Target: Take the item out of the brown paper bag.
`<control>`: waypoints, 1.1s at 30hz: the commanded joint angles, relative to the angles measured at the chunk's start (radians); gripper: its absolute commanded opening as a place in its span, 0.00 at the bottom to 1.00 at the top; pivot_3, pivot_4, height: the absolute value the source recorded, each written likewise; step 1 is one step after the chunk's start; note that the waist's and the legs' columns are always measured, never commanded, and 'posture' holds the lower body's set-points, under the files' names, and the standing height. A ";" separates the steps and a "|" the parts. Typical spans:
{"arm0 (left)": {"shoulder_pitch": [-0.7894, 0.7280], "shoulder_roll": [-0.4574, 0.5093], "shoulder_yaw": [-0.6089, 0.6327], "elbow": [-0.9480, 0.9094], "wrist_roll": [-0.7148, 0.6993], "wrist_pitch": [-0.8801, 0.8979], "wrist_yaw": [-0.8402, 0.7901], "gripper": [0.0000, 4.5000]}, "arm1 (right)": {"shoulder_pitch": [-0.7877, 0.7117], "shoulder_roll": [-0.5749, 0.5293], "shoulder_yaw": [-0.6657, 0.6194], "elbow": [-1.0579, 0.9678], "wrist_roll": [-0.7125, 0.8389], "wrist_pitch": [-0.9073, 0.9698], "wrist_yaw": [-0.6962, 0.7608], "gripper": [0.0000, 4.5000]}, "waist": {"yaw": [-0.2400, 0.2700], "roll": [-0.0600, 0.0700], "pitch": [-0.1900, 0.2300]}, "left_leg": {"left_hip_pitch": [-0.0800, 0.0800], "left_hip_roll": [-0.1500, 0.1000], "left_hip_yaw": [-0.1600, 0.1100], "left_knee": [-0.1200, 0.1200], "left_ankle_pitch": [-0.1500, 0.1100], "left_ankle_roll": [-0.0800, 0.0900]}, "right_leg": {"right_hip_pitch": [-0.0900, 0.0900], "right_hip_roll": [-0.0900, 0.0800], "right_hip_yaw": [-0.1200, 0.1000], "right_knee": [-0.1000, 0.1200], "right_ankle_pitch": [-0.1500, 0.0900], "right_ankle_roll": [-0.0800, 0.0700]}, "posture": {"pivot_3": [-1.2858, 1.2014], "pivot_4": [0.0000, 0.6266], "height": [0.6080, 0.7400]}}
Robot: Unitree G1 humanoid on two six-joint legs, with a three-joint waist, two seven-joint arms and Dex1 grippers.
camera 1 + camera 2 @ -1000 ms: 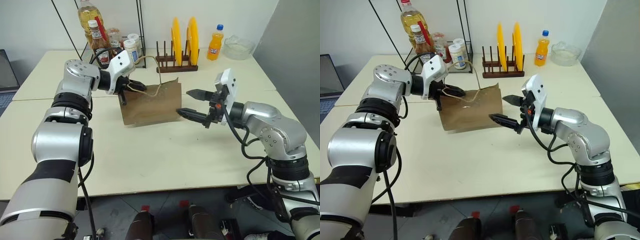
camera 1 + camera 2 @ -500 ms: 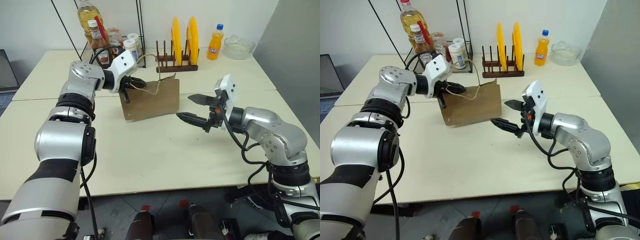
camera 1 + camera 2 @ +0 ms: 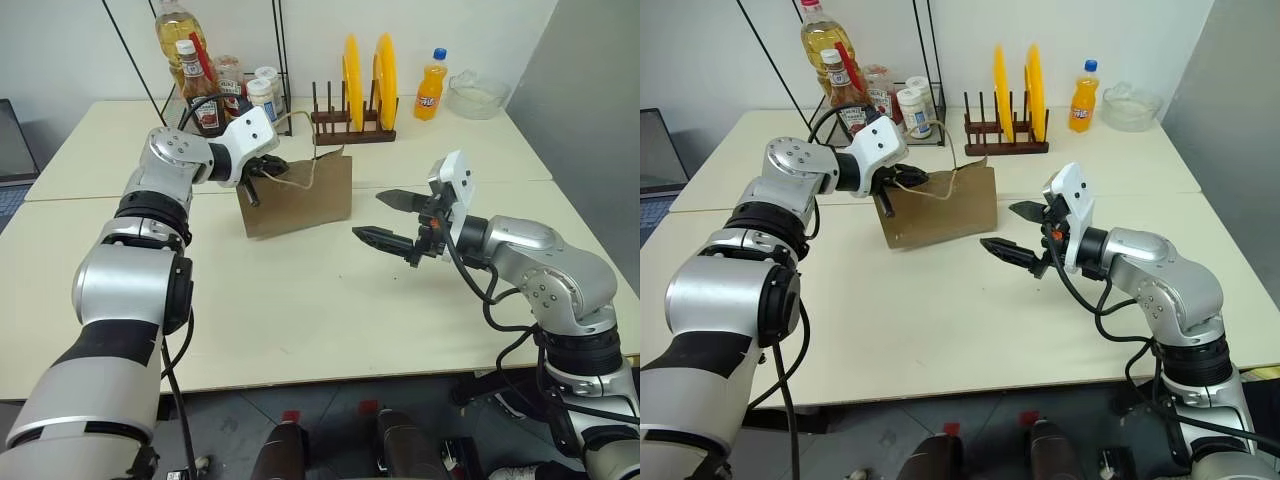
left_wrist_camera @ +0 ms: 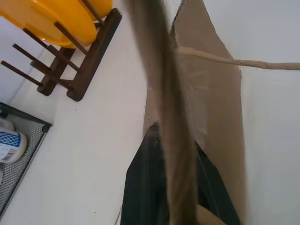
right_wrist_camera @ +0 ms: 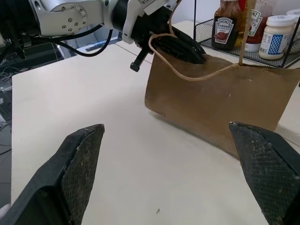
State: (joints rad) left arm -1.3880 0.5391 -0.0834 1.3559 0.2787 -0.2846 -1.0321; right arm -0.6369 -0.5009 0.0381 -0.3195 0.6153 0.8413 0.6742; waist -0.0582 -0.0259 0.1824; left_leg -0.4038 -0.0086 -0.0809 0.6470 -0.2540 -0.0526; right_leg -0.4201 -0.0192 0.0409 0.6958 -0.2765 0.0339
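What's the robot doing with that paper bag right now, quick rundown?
Left gripper shut on the brown paper bag at its top edge, bag standing upright. Right gripper open, hovering beside the bag, apart from it. Item not visible. Nothing between right gripper and bag.

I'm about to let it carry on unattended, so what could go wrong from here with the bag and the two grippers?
The left gripper is shut on the brown paper bag at one top corner, so the bag may tilt or tear. The right gripper waits open beside the bag; reaching in could push it over. The item isn't visible, so it may slide out unexpectedly.
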 commanded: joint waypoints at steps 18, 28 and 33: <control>-0.055 -0.006 0.054 -0.013 -0.043 -0.025 -0.054 0.00 | -0.005 -0.006 -0.037 -0.047 0.021 0.014 -0.007 1.00 | 0.001 0.000 0.000 | 0.000 0.000 0.000 0.000 0.000 0.000 | 0.000 0.000 0.000 0.000 0.000 0.000 | 0.52 0.24 1.00; -0.051 -0.033 0.055 -0.009 -0.036 -0.029 -0.059 0.00 | 0.006 -0.019 -0.050 -0.067 0.024 0.028 -0.013 1.00 | 0.001 0.000 0.000 | 0.000 0.000 0.000 0.000 0.000 0.000 | 0.000 0.000 0.000 0.000 0.000 0.000 | 0.52 0.24 1.00; -0.013 -0.039 0.002 -0.005 0.023 -0.048 -0.017 0.14 | 0.008 -0.022 -0.054 -0.076 0.024 0.037 -0.021 1.00 | 0.001 0.000 0.000 | 0.000 0.000 0.000 0.001 0.000 0.000 | 0.000 0.000 0.000 0.000 0.000 0.000 | 0.52 0.24 1.00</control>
State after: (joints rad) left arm -1.3973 0.4928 -0.0755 1.3719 0.2917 -0.3123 -1.0680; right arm -0.6271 -0.5100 0.0191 -0.3504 0.6206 0.8820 0.6540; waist -0.0572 -0.0259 0.1824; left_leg -0.4037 -0.0087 -0.0808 0.6475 -0.2540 -0.0526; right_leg -0.4200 -0.0193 0.0409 0.6963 -0.2765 0.0339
